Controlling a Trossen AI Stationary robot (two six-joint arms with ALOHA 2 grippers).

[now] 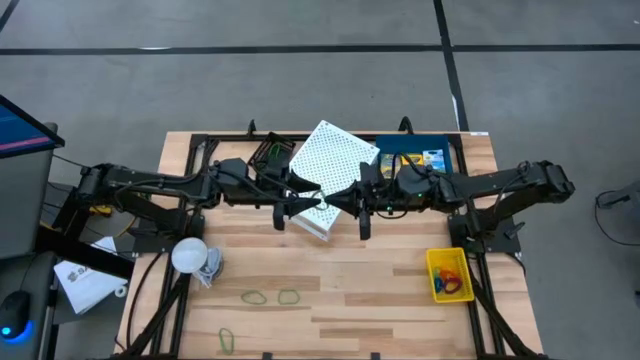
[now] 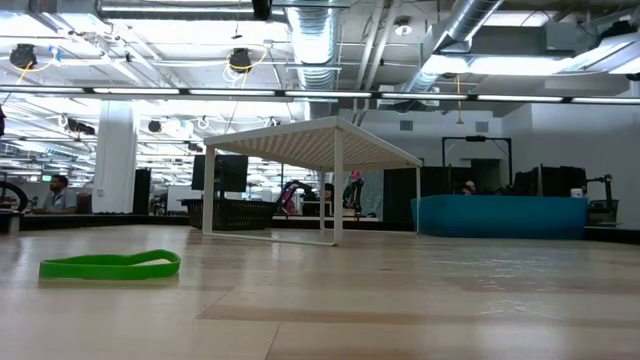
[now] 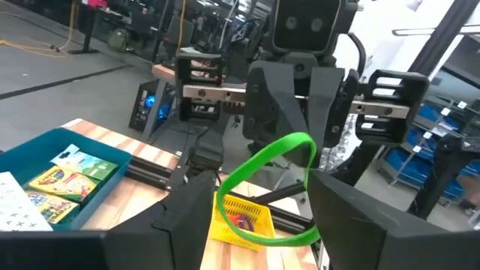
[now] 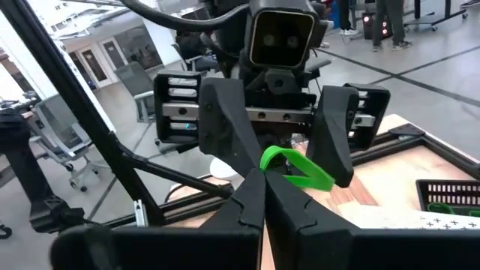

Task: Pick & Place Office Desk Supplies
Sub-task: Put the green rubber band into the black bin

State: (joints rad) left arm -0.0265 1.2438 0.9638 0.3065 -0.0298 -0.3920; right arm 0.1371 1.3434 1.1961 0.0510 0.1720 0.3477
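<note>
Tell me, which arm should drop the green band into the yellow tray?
Probably the right. The right gripper is shut on the band, and the yellow tray sits on that arm's side of the table. The left gripper is open, gripping nothing.

The table holds three trays: one black, one blue and one yellow. Three green rubber bands lie near the front edge, and a fourth green band hangs between the two grippers. One white perforated shelf and one white bulb complete the count.
</note>
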